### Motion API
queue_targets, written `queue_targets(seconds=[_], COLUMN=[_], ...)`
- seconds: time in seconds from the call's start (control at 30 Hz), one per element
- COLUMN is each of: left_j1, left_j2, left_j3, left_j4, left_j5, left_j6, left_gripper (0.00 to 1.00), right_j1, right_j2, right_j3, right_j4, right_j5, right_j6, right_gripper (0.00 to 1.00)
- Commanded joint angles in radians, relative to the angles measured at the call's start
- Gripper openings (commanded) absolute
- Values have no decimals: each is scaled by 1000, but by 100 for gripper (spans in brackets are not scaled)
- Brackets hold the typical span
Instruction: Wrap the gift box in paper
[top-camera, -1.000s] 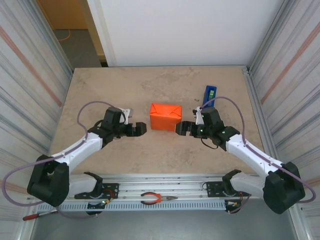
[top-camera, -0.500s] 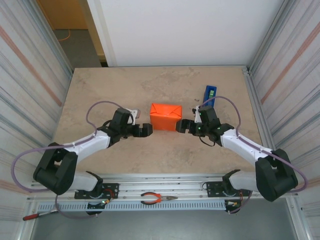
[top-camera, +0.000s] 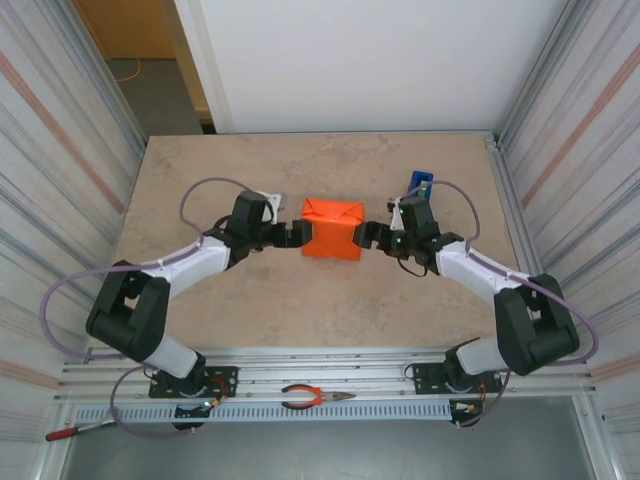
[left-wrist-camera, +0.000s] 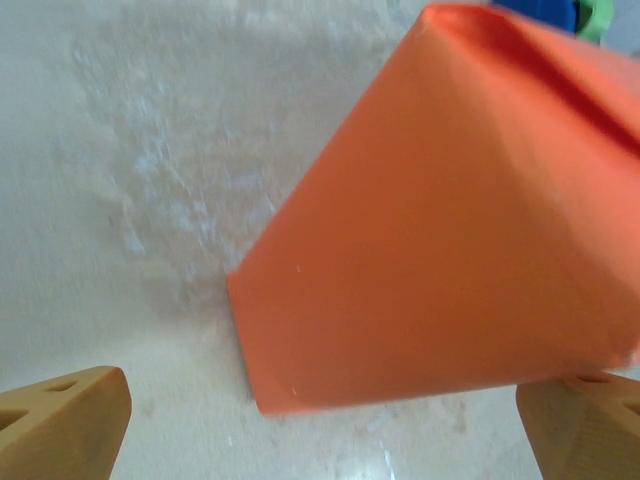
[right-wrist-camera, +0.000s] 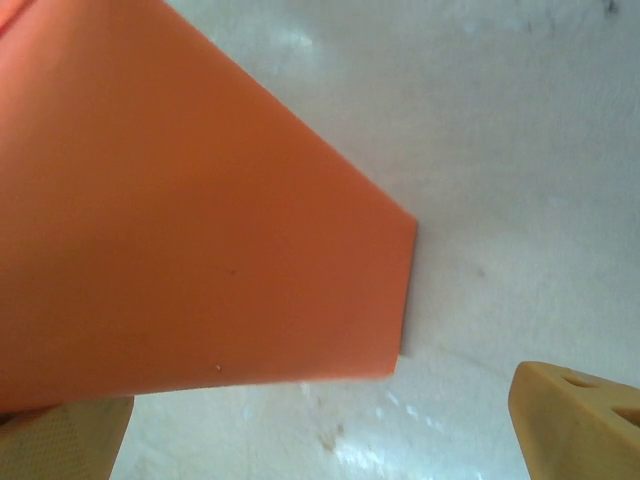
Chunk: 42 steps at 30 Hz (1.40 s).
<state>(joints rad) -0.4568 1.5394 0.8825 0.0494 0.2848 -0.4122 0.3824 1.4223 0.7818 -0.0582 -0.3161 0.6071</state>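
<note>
At table centre, on the beige stone-look tabletop (top-camera: 230, 170): 1 gift box (top-camera: 332, 230), a compact block, standing upright on a narrow side. Every visible face is covered by the paper (left-wrist-camera: 450, 230), a thin bright orange sheet folded around it with diagonal creases across the top. It lies directly between the 2 claws. Left gripper (top-camera: 292, 236): black 2-finger claw just beside the box's left end. Its jaws are spread wide, with tan fingertips (left-wrist-camera: 60, 425) at the lower corners of the left wrist view and the orange end face ahead between them; nothing is pinched. Right gripper (top-camera: 368, 237): matching claw just beside the right end, also spread wide with tan fingertips (right-wrist-camera: 580, 420) low in its own view and no hold on anything. Change over the last second: both claws, already flanking the box end to end, have shifted a little toward the far side. The box itself has hardly shifted. Actual contact at either end cannot be told. Assessment: wrapping looks almost complete, and the closing-in probably prepares tipping the box over to lie flat. Also present: 1 narrow blue tape dispenser (top-camera: 419, 186) near the right claw on its far side, and 1 pair of orange-handled pliers (top-camera: 318, 397) on the near rail.
</note>
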Motion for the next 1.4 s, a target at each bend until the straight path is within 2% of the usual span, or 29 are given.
queue_targets(seconds=[0.0, 0.07, 0.17, 0.33, 0.47, 0.6, 0.7, 0.77, 0.87, 1.0, 1.1, 1.27, 1.37], left_j1=[49, 76, 85, 108, 151, 210, 289, 347, 425, 487, 492, 488, 448], left_j2=[60, 91, 74, 16, -18, -87, -143, -186, -257, -290, -267, -240, -191], left_j3=[123, 190, 216, 115, 67, 90, 106, 72, -39, -186, -241, -366, -372], left_j4=[-19, -35, -54, -30, -17, -103, -137, -89, 79, 277, 280, 383, 405], left_j5=[12, 50, 49, 13, 20, -77, -145, -189, -332, -341, -264, -307, -311], left_j6=[40, 35, 51, 66, 57, 101, 144, 173, 208, 308, 444, 429, 463], left_gripper=[99, 99, 99, 99, 99, 99, 98, 99, 99, 99, 99, 99, 99], right_j1=[-41, -60, -63, -77, -104, -136, -168, -201, -295, -372, -374, -374, -374], right_j2=[90, 136, 127, 35, -7, -45, -65, -74, -74, -97, -105, -99, -80], right_j3=[104, 153, 156, 46, 27, 71, 111, 125, 125, 47, 39, -38, -116], right_j4=[52, 64, 64, 59, -3, -117, -182, -196, -164, -8, -10, 24, 147], right_j5=[-44, -70, -63, -9, 26, 121, 221, 276, 298, 402, 467, 563, 577], right_j6=[36, 53, 63, 53, 18, -38, -75, -98, -108, -136, -250, -368, -381], right_gripper=[94, 93, 95, 100, 98, 98, 98, 98, 98, 98, 99, 99, 98])
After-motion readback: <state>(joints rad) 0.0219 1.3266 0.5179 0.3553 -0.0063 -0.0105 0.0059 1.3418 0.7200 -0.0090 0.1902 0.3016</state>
